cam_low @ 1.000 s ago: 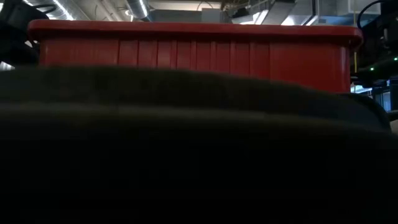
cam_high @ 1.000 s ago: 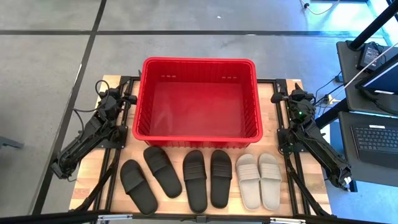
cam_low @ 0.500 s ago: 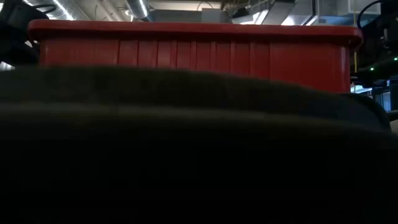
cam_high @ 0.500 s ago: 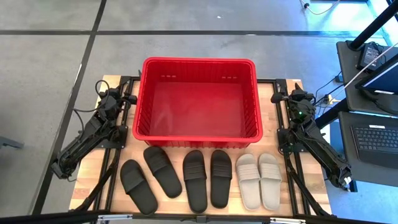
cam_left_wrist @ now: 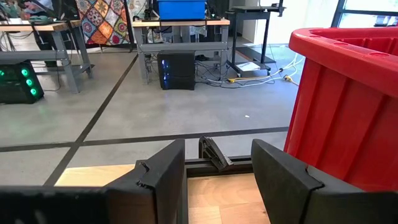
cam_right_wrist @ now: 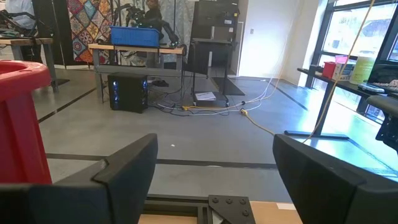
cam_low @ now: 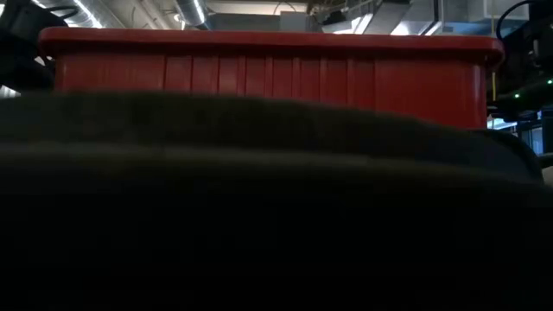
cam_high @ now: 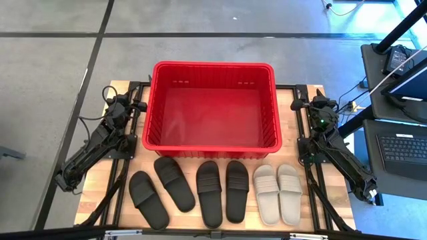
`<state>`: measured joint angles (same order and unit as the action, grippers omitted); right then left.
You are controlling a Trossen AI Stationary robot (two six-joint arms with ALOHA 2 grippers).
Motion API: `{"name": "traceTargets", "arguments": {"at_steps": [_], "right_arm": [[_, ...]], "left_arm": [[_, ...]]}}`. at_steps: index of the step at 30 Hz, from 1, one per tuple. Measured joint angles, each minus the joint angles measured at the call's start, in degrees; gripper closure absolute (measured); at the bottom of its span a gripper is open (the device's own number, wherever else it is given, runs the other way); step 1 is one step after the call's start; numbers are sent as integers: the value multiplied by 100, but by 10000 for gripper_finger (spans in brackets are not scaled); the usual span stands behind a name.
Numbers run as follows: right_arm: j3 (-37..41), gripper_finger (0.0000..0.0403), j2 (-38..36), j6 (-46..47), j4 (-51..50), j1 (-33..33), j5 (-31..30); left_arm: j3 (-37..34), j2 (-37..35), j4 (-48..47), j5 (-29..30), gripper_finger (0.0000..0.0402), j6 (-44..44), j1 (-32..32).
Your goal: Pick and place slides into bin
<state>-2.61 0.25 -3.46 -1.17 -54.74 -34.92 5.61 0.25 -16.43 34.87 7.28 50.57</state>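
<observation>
Nothing moved since the earlier frames: arms, bin and slides lay exactly as before.

Found table [cam_high: 293, 107] bare-wooded at the edges, with the bin [cam_high: 211, 68] set at the far middle, red, empty, no slide in it. Noted the left arm parked along the table's left side, the right arm along its right, both folded back and well apart from the slides.

Counted six slides in a row just in front of the bin: black slides [cam_high: 218, 191], four in number, at left and centre; beige slides [cam_high: 278, 193], two, at right. None lifted, none touched.

Left gripper [cam_left_wrist: 216, 171] seen with fingers parted, holding nothing, beside the bin wall. Right gripper [cam_right_wrist: 211, 180] spread wide, likewise empty.

Judged task not yet begun. Risks ahead: slides lying close side by side, so a finger could catch a neighbour; soft strap could slip from a shallow pinch; a carried slide could strike the rim.
</observation>
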Motion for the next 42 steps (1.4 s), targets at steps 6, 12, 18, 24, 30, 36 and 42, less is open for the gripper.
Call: {"name": "traceTargets", "arguments": {"at_steps": [6,12,18,24,30,36,42], "right_arm": [[0,83,-1,0,0,0,1],[0,83,-2,0,0,0,2],[0,83,-1,0,0,0,0],[0,83,0,359,128,0,2],[2,83,-2,728,279,0,0],[2,83,0,469,267,0,0],[2,83,0,466,183,0,179]], "left_arm": [[-2,0,1,0,221,-1,2],[-2,-2,1,-2,221,-1,0],[0,-1,1,-2,221,1,0],[-1,-1,1,-1,221,1,0],[-2,0,45,7,221,-29,0],[-2,0,51,-69,221,13,0],[-12,0,133,-678,221,28,9]]}}
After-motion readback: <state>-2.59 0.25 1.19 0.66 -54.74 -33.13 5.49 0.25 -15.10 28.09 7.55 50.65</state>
